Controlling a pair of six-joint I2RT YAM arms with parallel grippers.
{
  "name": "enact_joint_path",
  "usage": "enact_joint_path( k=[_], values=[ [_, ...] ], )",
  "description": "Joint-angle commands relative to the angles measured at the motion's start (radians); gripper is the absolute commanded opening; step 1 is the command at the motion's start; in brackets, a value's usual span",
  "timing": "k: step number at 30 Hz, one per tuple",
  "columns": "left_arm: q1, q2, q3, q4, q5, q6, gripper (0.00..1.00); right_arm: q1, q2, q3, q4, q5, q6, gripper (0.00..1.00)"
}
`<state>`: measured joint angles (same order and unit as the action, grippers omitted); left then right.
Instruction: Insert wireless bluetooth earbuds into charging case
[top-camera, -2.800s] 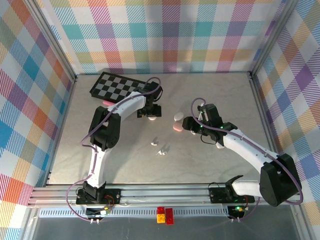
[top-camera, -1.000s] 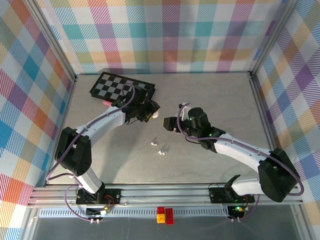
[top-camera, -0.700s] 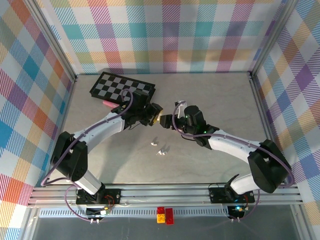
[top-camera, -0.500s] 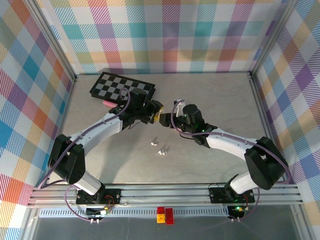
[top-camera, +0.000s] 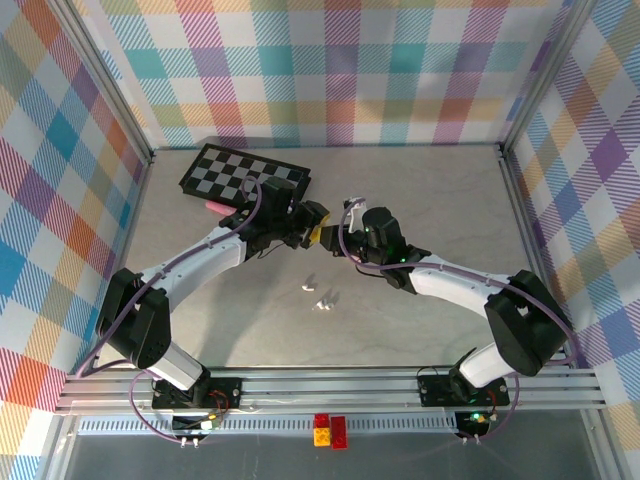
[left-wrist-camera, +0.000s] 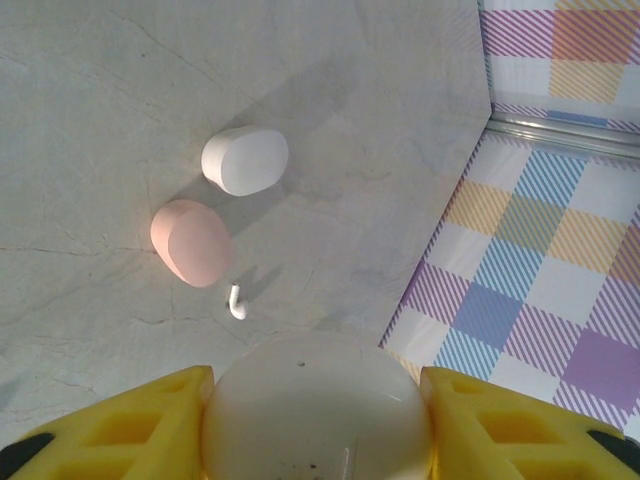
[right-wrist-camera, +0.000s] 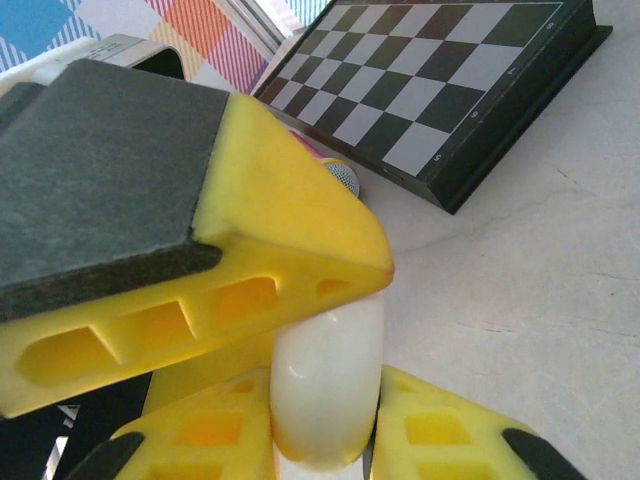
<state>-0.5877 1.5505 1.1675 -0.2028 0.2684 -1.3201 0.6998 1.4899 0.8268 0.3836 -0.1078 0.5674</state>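
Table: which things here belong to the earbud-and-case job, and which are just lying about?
Job:
- held white case
- loose white case
- pink case
- loose earbuds

Lying about:
- chessboard
- red and yellow bricks

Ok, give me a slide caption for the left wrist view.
Left gripper pinching a white case; on the table beyond lie a second white case, a pink case and one loose earbud.

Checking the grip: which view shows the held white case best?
Left wrist: the white case shows its broad face between yellow fingers. Right wrist gives its narrow edge. Top external: mostly hidden.
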Motion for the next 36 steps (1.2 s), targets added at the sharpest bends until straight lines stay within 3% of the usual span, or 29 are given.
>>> enact_joint_path(
  k=[1,5,7,9,12,16,20,23,26,29,32,36],
  values=[
    [-0.010,-0.026,0.015,0.010,0.029,0.013,0.58,0.000,-0.009,0.034,0.004,-0.012,-0.030,0.20],
    [-0.010,-0.047,0.028,-0.015,-0.015,0.089,0.85,-0.003,-0.050,0.016,-0.027,-0.010,-0.056,0.18],
    [-0.011,-0.077,0.022,-0.013,-0.059,0.136,0.96,-0.009,-0.084,-0.001,-0.046,-0.009,-0.073,0.18],
    [-0.009,-0.113,0.010,0.002,-0.106,0.199,1.00,-0.015,-0.120,-0.017,-0.075,-0.010,-0.093,0.17],
    [-0.007,-0.170,-0.004,0.069,-0.118,0.382,1.00,-0.034,-0.188,-0.042,-0.124,-0.017,-0.129,0.17],
    [-0.006,-0.234,-0.035,0.151,-0.052,0.694,1.00,-0.074,-0.288,-0.063,-0.203,-0.069,-0.186,0.16],
    [-0.006,-0.275,-0.051,0.156,0.111,1.052,1.00,-0.110,-0.382,-0.044,-0.318,-0.159,-0.291,0.13],
    [-0.006,-0.309,-0.049,0.077,0.197,1.240,1.00,-0.139,-0.430,-0.011,-0.398,-0.245,-0.360,0.12],
    [-0.006,-0.365,-0.093,0.080,0.282,1.384,1.00,-0.155,-0.470,0.029,-0.464,-0.323,-0.429,0.12],
    [-0.006,-0.434,-0.207,0.211,0.389,1.541,0.99,-0.157,-0.485,0.067,-0.510,-0.394,-0.491,0.12],
    [-0.006,-0.467,-0.282,0.318,0.441,1.563,0.94,-0.157,-0.479,0.107,-0.540,-0.475,-0.528,0.13],
    [-0.006,-0.425,-0.231,0.249,0.577,1.588,0.80,-0.157,-0.449,0.169,-0.597,-0.582,-0.577,0.14]
  ],
)
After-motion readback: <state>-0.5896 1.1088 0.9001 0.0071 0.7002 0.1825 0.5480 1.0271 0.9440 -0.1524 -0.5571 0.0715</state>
